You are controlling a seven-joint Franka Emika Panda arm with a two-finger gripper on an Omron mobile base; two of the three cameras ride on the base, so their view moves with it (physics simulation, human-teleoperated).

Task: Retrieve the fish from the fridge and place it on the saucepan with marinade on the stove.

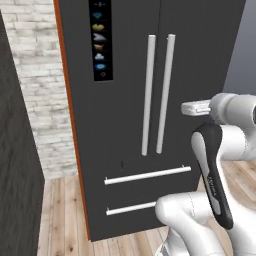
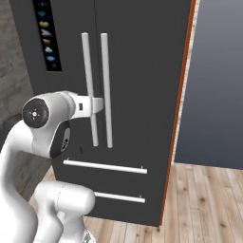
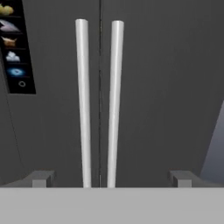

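Note:
The fridge (image 1: 125, 100) is tall and dark grey, and both of its doors are shut. Two long silver vertical handles (image 1: 148, 95) (image 1: 166, 95) run side by side at the door seam. My gripper (image 2: 100, 104) is held level a short way in front of those handles, at about their lower half, touching nothing. In the hand view its two fingertips (image 3: 41, 178) stand far apart on either side of both handles (image 3: 83, 105), so it is open and empty. The fish, the saucepan and the stove are out of view.
An icon panel (image 1: 100, 40) sits on the left door. Two drawers with horizontal silver bars (image 1: 147, 175) (image 1: 131, 208) lie below. A white brick wall (image 1: 35, 75) and a dark panel (image 1: 15, 175) stand left, a grey-blue wall (image 2: 213, 95) right, with wooden floor (image 2: 209, 199) underneath.

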